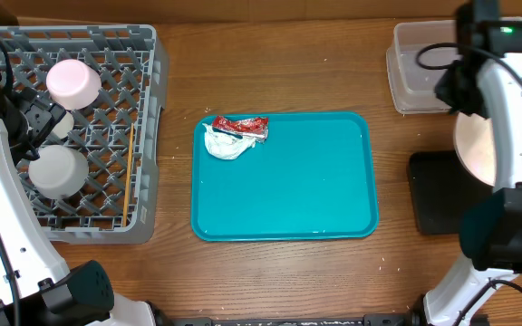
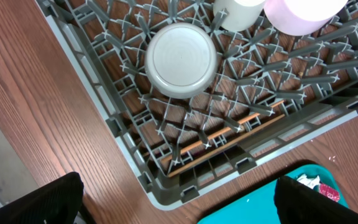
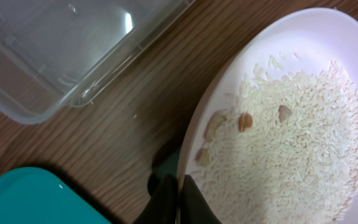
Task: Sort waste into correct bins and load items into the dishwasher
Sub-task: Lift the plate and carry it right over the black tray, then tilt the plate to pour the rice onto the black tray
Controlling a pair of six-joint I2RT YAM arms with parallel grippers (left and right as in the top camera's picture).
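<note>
"Where's the plate got to?"

"Over on the right. The right end effector [image 3: 179, 202] has its fingers pinched together on the rim of the white plate [image 3: 278, 74]. Rice [image 3: 291, 162] is spread across it, with a few brown bits mixed in. From above, the plate shows between the clear tub [image 1: 420, 72] and the black tray [image 1: 435, 195], half hidden by the arm."

"And the other arm?"

"The left end effector [image 2: 176, 186] hangs over the grey rack [image 2: 135, 155]. Its fingers are wide apart, with nothing between them."

"What's in the rack?"

"A grey bowl [image 2: 180, 59] turned upside down, with a white cup [image 2: 238, 12] and a pink dish [image 2: 303, 15] just beside it. The chopsticks [image 2: 229, 130] lie flat down in the lattice, near the rack's edge."

"The rubbish?"

"On the teal tray, in the middle of the table [image 1: 270, 54] — a red sauce packet [image 1: 243, 127] touching a crumpled napkin [image 1: 227, 145], up in the tray's far left corner."
</note>
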